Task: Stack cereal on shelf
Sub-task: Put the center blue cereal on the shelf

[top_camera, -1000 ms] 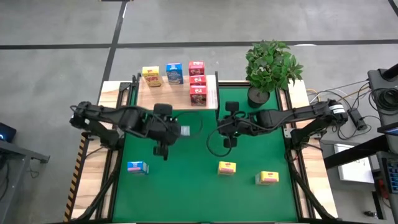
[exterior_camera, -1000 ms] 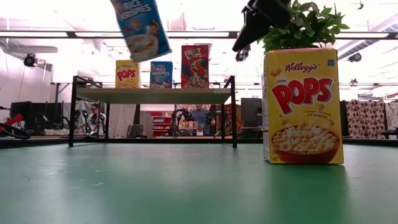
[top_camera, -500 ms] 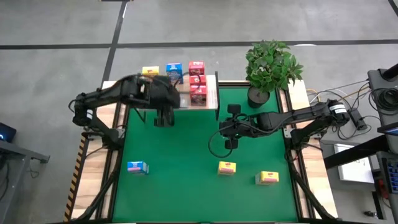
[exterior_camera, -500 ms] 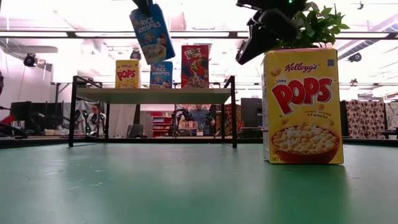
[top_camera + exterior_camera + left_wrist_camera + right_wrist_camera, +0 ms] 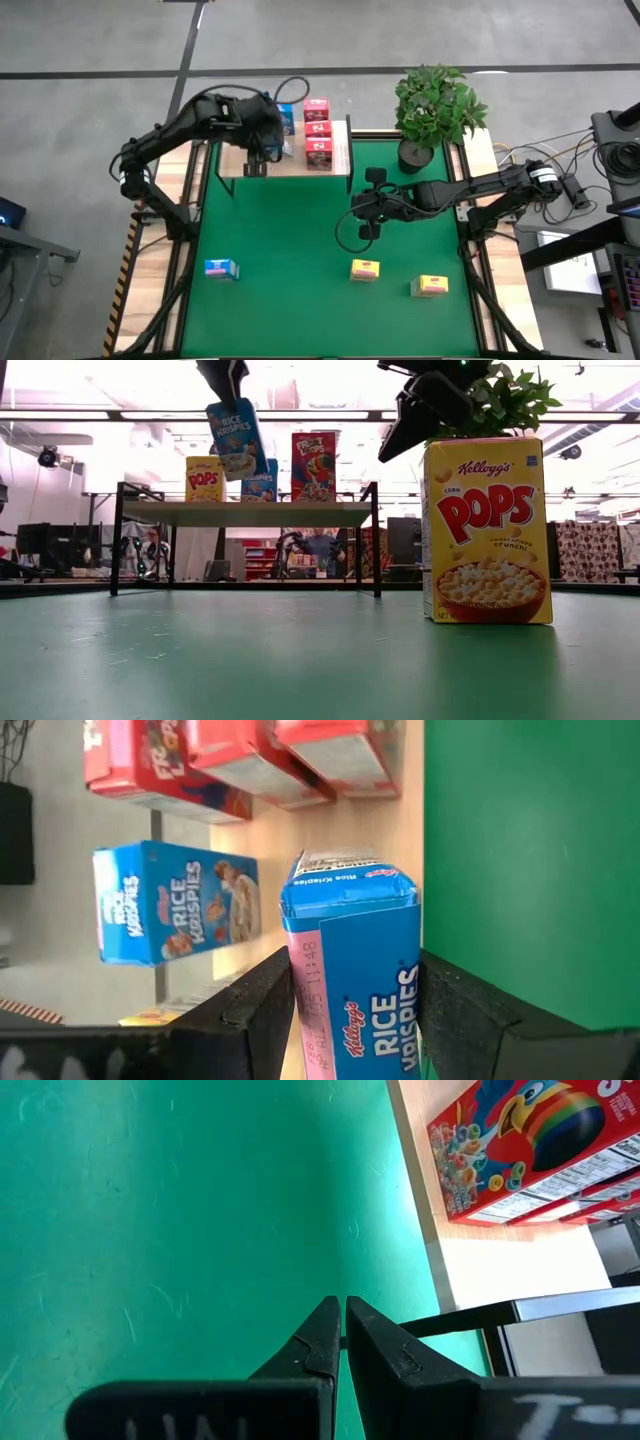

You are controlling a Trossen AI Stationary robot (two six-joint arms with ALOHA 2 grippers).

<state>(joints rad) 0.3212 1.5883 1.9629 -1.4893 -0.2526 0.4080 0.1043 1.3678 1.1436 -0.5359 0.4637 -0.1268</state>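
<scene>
My left gripper (image 5: 258, 150) is over the light wooden shelf (image 5: 285, 163) at the table's far edge, shut on a blue Rice Krispies box (image 5: 237, 438). The shelf carries a yellow box (image 5: 204, 478), a blue box (image 5: 180, 915) and three pink-red boxes (image 5: 319, 128), all standing on their bases. A blue box (image 5: 220, 268) and two yellow boxes (image 5: 365, 268) (image 5: 432, 286) rest on the green mat. My right gripper (image 5: 365, 218) hangs shut over the mat's middle, near the shelf's right end. My left gripper pinches the blue box between its two fingers (image 5: 255, 1010), which lie on two opposite faces near its upper end (image 5: 226, 406). They come from above, pointing down. The box hangs below them, lifted clear over the shelf and tilted; its free end (image 5: 345, 872) points at the board.
A potted plant (image 5: 435, 110) stands at the table's far right corner beside the shelf. Thin black posts (image 5: 117, 540) (image 5: 377, 540) hold up the shelf board. The near yellow box (image 5: 487, 530) fills the low view's right. People show in the room behind.
My left gripper has carried the blue box from over the mat's left middle toward the far edge, and now holds it above the shelf board in front of the standing blue box. The box stays tilted in the hold. My right gripper has hardly moved.
</scene>
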